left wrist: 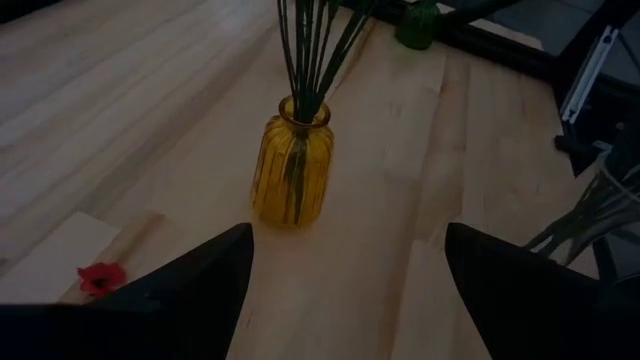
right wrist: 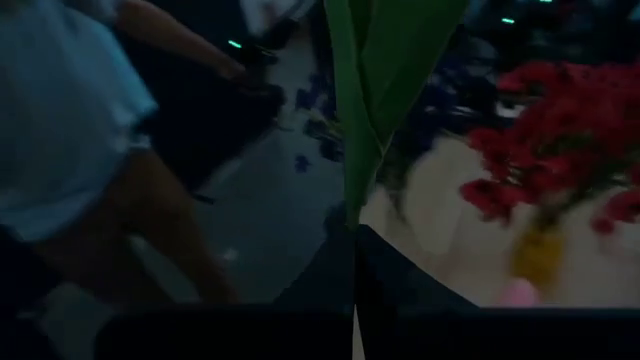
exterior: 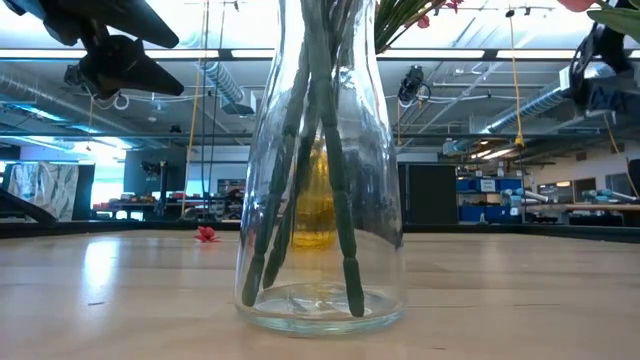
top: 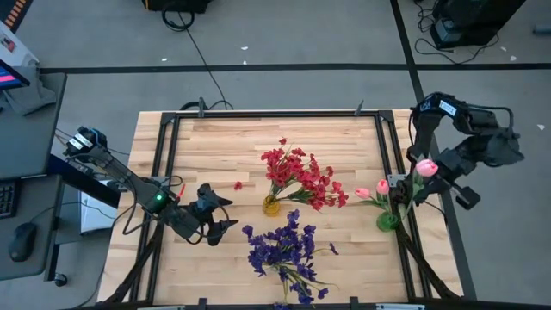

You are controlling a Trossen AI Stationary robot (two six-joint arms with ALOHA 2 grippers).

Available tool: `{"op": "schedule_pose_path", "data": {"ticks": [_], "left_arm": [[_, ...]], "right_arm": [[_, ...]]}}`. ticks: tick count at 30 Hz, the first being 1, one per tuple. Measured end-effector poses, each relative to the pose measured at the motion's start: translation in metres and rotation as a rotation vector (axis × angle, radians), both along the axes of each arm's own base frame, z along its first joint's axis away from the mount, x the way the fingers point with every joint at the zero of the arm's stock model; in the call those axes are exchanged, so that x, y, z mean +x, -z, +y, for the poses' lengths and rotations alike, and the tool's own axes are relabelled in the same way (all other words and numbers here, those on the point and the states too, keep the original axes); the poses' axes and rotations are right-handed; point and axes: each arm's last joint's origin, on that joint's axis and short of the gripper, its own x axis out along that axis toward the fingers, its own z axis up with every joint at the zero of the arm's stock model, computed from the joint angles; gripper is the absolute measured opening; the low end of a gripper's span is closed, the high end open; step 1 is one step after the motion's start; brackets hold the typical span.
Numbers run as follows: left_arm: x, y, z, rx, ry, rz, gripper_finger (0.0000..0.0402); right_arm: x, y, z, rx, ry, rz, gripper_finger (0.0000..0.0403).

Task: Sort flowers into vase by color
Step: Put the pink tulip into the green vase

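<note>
A pink tulip bud (top: 426, 166) on a green stem hangs over the table's right rail, with my right gripper (top: 433, 178) shut on the stem. Beside it a green vase (top: 387, 221) holds two pink tulips (top: 372, 190). At mid-table a yellow vase (left wrist: 290, 170) holds red blooms (top: 301, 176). Near the front edge a clear vase (exterior: 320, 200) holds purple blooms (top: 284, 250). My left gripper (left wrist: 350, 290) hovers open at the table's left, pointing at the yellow vase and touching nothing. My right gripper pinches the tulip's green stem (right wrist: 353, 215) between its two shut fingers. A long green leaf (right wrist: 390, 60) rises past the fingertips. The flower is lifted clear of the table and of the green vase. Which part of the stem's length is held does not show.
One loose red petal (top: 238, 185) lies on the wood left of the yellow vase. A dark metal frame (top: 164, 155) runs around the table. A person in a pale shirt (right wrist: 70, 110) stands beyond the table in the right wrist view.
</note>
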Motion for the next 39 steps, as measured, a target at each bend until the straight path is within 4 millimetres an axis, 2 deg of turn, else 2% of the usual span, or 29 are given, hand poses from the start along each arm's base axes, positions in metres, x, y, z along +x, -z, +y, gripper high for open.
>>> {"op": "schedule_pose_path", "data": {"ticks": [7, 13, 23, 26, 39], "left_arm": [[0.0, 0.0, 0.0, -0.005, -0.002, -0.002, 0.0335], [0.0, 0.0, 0.0, -0.006, -0.002, -0.004, 0.0335], [0.001, 0.001, 0.0, -0.004, -0.002, 0.0, 0.0335], [0.002, 0.004, -0.002, 0.004, -0.002, 0.012, 0.0335], [0.021, 0.027, -0.015, 0.015, -0.007, 0.04, 0.0335]], "right_arm": [[-0.005, 0.017, 0.003, 0.185, -0.248, -0.182, 0.0005], [-0.006, 0.058, 0.001, 0.216, -0.285, -0.151, 0.0004], [-0.01, 0.094, -0.036, 0.231, -0.268, -0.105, 0.0003], [-0.011, 0.101, -0.044, 0.213, -0.244, -0.076, 0.0003], [-0.014, 0.113, -0.05, 0.054, -0.272, -0.023, 0.0003]]}}
